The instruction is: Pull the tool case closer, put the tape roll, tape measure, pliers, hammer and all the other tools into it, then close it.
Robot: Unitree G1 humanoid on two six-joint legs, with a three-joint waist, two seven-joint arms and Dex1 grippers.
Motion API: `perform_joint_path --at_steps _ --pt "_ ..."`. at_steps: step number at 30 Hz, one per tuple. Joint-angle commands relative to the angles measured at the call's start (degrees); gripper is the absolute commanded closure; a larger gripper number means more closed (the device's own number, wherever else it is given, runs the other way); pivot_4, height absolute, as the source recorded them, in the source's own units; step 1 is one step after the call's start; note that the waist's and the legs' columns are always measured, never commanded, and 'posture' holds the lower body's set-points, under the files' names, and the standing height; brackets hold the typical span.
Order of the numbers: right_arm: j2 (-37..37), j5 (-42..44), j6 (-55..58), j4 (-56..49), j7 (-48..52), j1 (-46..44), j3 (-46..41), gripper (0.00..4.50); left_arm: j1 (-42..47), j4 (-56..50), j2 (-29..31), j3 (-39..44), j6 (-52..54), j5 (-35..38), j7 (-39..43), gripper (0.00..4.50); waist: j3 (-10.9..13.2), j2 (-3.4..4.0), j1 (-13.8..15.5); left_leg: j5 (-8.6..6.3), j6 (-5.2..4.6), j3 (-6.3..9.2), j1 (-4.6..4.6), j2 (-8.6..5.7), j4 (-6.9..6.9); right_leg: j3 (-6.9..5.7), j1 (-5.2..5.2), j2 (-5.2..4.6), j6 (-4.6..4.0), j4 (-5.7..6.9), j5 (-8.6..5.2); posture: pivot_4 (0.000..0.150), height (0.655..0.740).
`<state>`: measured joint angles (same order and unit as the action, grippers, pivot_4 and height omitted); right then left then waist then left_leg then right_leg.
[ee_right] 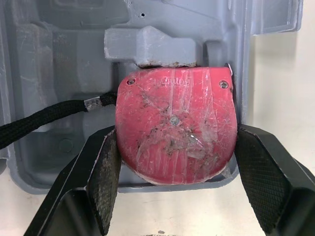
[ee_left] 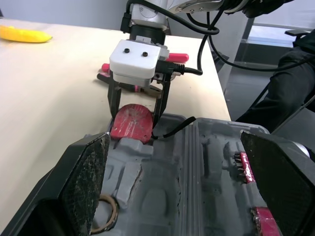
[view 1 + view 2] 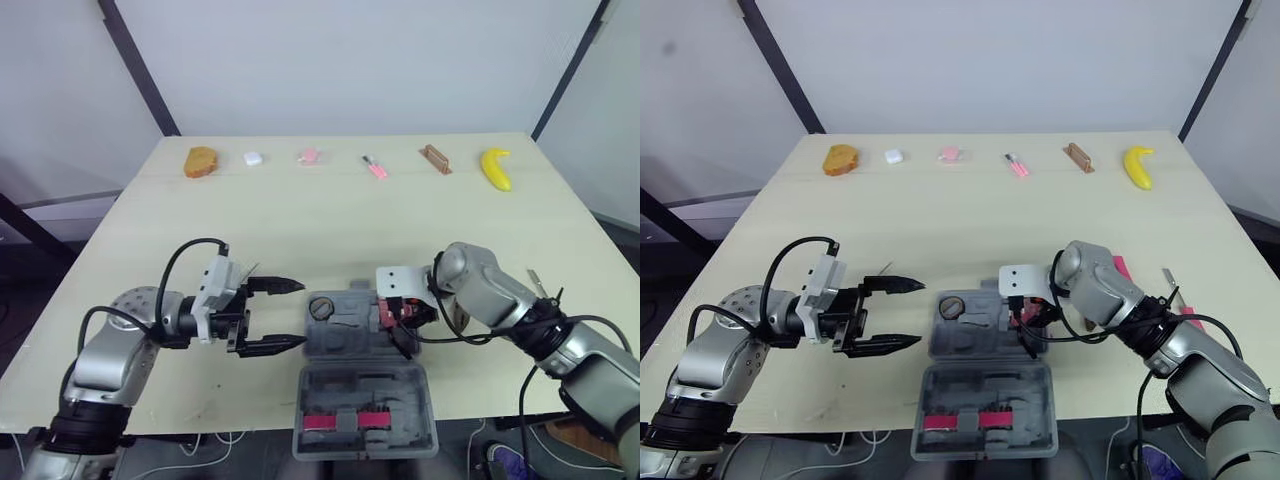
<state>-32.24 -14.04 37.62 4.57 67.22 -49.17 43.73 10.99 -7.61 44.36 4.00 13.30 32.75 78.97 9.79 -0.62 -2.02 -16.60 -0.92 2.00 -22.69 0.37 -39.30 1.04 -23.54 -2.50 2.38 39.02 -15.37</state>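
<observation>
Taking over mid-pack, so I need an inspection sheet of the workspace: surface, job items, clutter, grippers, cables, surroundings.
Surface: pale wooden table, no spills seen.
Job's things: grey tool case open at the near edge; tape roll in its tray; red tape measure at the tray's right rim; pink-handled tools on the table right of the case.
Clutter: far row of banana, brown block, pink bits, white bit, orange-brown lump.
Grippers: left gripper open, left of the case; right gripper part-open around the tape measure.
Cables: black cable loops on both arms; black strap lies in the tray.
Surroundings: white panels, dark poles.
</observation>
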Motion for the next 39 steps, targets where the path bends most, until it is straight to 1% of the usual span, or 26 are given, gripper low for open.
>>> perform_joint_path --at_steps 1,2,3,6,13,17,20,22,25,27,30,34,36,39 --pt "-0.56 -1.05 -0.02 -0.71 0.03 0.50 -1.48 0.60 0.17 -1.60 0.28 0.34 -1.14 -0.17 0.32 0.00 0.00 0.00 -0.16 0.00 0.00 0.01 0.00 0.00 0.00 0.00 0.00 0.00 0.00 0.01 0.00 0.150 0.7400" --pt "-0.57 -0.99 0.47 -1.18 -0.19 0.77 -1.90 0.23 0.14 -1.69 0.38 0.23 -1.24 -0.29 0.45 0.00 0.00 0.00 -0.19 0.00 0.00 0.02 0.00 0.00 0.00 -0.01 0.00 0.01 0.00 0.00 0.00 0.150 0.7400" --pt "-0.51 -0.97 0.82 -1.47 -0.37 0.97 -2.26 0.06 0.13 -1.74 0.44 0.18 -1.29 -0.37 0.54 0.00 0.00 0.00 -0.20 0.00 0.00 0.01 0.00 0.00 0.00 -0.01 0.00 0.01 0.00 0.00 0.00 0.150 0.7400" --pt "-1.34 -0.85 2.00 -3.65 0.14 1.37 -3.11 0.06 -0.08 -2.14 0.32 0.21 -1.12 -0.30 0.46 0.00 0.00 0.01 -0.17 0.00 0.00 0.01 -0.01 0.00 0.00 0.00 0.00 -0.01 0.00 -0.01 0.00 0.150 0.7400" --pt "-5.87 1.29 5.94 -13.58 2.01 1.84 -8.05 0.06 -0.83 -3.47 -0.02 0.15 -0.49 -0.03 0.09 0.00 0.01 0.02 0.00 0.00 0.00 0.01 -0.08 -0.01 0.01 -0.01 -0.02 -0.05 0.01 -0.10 0.00 0.150 0.7400" --pt "-7.18 5.58 7.59 -18.34 1.65 4.72 -14.32 0.06 -0.78 -3.48 -0.14 0.16 -0.44 0.08 0.11 0.00 0.01 0.02 0.00 0.00 0.00 0.04 -0.08 0.00 0.02 -0.03 -0.02 -0.03 0.01 -0.09 0.00 0.150 0.7400" --pt "-4.51 11.64 4.93 -17.39 -1.73 10.49 -23.02 0.06 -0.68 -3.33 -0.26 0.29 -0.53 0.16 0.20 0.00 0.00 -0.01 0.01 -0.01 -0.01 0.04 -0.08 0.01 0.02 -0.03 -0.01 -0.03 0.00 -0.09 0.00 0.150 0.7400" --pt "-1.85 16.16 0.72 -15.28 -3.55 14.93 -28.74 0.06 -0.65 -3.22 -0.42 0.23 -0.61 0.06 0.22 0.00 -0.01 -0.02 0.22 -0.01 -0.01 0.04 -0.09 0.01 0.05 -0.04 0.01 -0.04 0.01 -0.12 0.00 0.150 0.7400" --pt "-0.31 18.69 -6.72 -12.98 -5.31 20.20 -32.14 0.82 -0.62 -3.14 -0.52 0.12 -0.59 0.01 0.36 0.00 -0.01 -0.02 0.23 -0.01 -0.01 -0.01 -0.08 -0.01 0.04 -0.01 0.03 -0.06 0.02 -0.12 0.00 0.150 0.7400" --pt "2.35 20.29 -13.26 -10.70 -7.47 23.72 -33.94 1.57 -0.39 -2.97 -0.54 0.02 -0.50 0.02 0.56 0.00 -0.01 -0.02 0.18 -0.01 -0.01 -0.03 -0.07 -0.01 0.03 0.01 0.03 -0.07 0.02 -0.10 0.01 0.150 0.7400" --pt "4.75 22.22 -19.55 -8.18 -8.51 26.73 -35.41 1.57 -0.14 -2.75 -0.56 -0.01 -0.47 -0.05 0.81 0.00 0.00 -0.01 -0.05 -0.01 -0.01 -0.01 -0.03 0.01 0.05 0.00 0.03 -0.02 0.03 -0.06 0.01 0.150 0.7400" --pt "7.16 24.31 -29.01 -1.18 -8.36 29.47 -36.86 1.57 0.05 -2.66 -0.49 0.05 -0.39 -0.03 1.09 0.00 0.00 -0.01 -0.04 0.00 -0.01 -0.03 -0.02 0.01 0.04 0.02 0.04 -0.01 0.03 -0.08 0.01 0.150 0.7400" --pt "8.06 25.66 -33.23 1.46 -6.70 29.85 -37.06 2.10 0.16 -2.62 -0.51 0.04 -0.32 -0.08 1.13 0.00 0.00 -0.01 -0.02 0.00 -0.01 -0.04 -0.02 0.01 0.04 0.02 0.04 -0.01 0.03 -0.08 0.01 0.150 0.7400" --pt "9.34 26.41 -36.80 4.80 -6.27 29.44 -37.21 3.34 0.03 -2.66 -0.30 0.07 0.04 0.02 1.26 0.00 0.00 -0.01 -0.03 0.00 0.00 -0.04 -0.02 0.01 0.03 0.03 0.04 -0.01 0.03 -0.07 0.01 0.150 0.7400"
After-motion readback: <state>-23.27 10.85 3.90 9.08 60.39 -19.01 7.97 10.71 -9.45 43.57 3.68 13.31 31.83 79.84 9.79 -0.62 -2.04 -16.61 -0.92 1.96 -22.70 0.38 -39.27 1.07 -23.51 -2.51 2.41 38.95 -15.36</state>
